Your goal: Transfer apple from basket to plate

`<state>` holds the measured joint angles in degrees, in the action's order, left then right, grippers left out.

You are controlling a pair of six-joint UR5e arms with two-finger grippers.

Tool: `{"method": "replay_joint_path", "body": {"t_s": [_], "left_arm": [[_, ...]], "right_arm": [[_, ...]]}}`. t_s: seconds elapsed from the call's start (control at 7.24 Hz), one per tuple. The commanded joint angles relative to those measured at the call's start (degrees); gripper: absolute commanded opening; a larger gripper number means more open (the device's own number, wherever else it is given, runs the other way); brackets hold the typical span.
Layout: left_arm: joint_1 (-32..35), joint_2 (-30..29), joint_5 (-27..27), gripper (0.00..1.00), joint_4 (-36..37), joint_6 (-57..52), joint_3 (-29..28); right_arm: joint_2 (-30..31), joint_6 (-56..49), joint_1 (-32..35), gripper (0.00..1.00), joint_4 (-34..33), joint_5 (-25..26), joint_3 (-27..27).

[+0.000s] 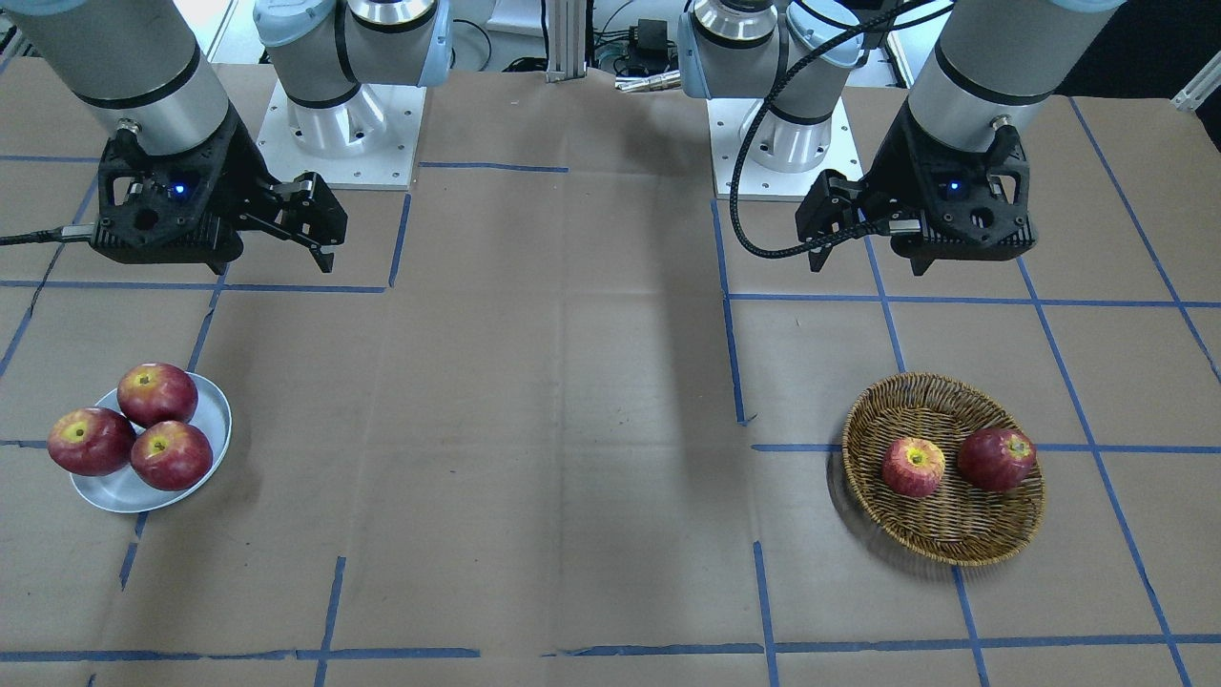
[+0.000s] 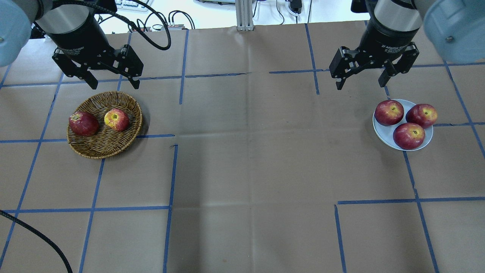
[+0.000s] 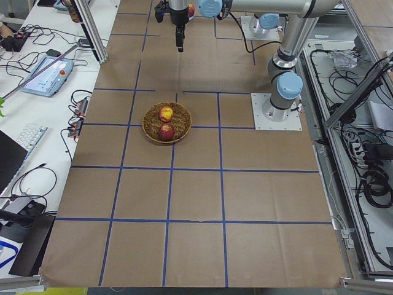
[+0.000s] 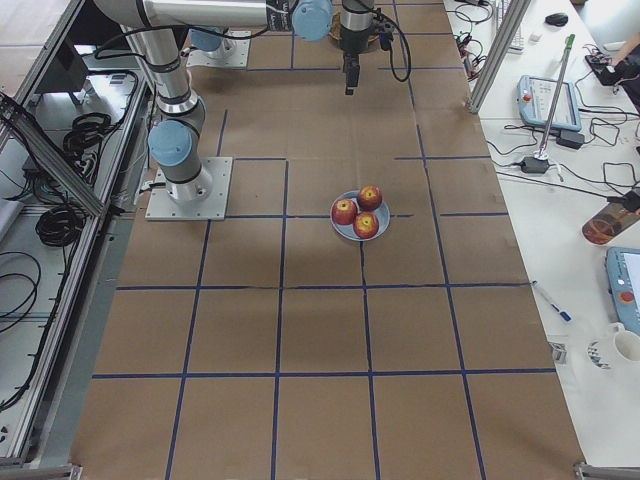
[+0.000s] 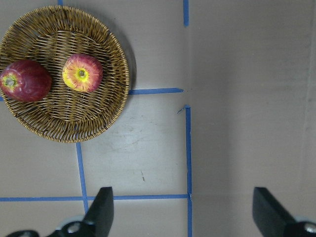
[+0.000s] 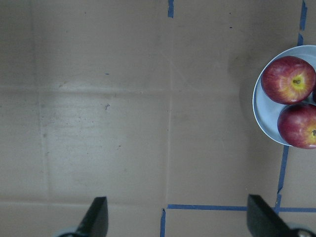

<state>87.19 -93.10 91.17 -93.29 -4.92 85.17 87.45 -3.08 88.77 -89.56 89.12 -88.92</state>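
**Apple still in the basket, both pincers spread and holding nothing**

So here's how it looks. The apple, the paler pinkish one with the big yellow patch round the stem, is sitting in the basket on the robot's left side of the desk. Its stem end faces pretty much straight up. A darker red apple lies right beside it in the same basket, tipped over on its side. It's on the outer side, so the pale one is nearer the middle of the desk. There's a thin strip of wicker showing between them in the left wrist view, so they're close but not quite touching.

The left pincer hangs in the air near the basket's rim, off to one side rather than straight over the fruit. Its fingers are spread wide with nothing between them.

Way over on the robot's right side is the plate, well apart from the basket. It carries three deep-red apples bunched together, and one of them hangs a bit over the rim. The right pincer floats near the plate, also spread wide with nothing in it and touching nothing.

The desk is covered in brown paper, with blue tape lines marking out a grid.
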Motion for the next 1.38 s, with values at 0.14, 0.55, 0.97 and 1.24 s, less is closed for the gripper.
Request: {"method": "replay_joint_path", "body": {"t_s": [0.14, 0.55, 0.97, 1.24], "left_arm": [[0.0, -0.1, -0.1, 1.0, 0.2, 0.3, 0.0], [0.0, -0.5, 0.1, 0.99, 0.2, 0.2, 0.3], [0.0, -0.6, 0.1, 0.99, 0.4, -0.2, 0.1], [-0.3, -1.0, 0.0, 0.99, 0.6, -2.4, 0.6]], "right_arm": [[0.0, 0.0, 0.0, 1.0, 0.0, 0.0, 0.1], [-0.1, 0.0, 0.0, 1.0, 0.0, 0.0, 0.0], [0.0, 0.0, 0.0, 1.0, 0.0, 0.0, 0.0], [-0.1, 0.0, 0.0, 1.0, 0.0, 0.0, 0.0]]}}
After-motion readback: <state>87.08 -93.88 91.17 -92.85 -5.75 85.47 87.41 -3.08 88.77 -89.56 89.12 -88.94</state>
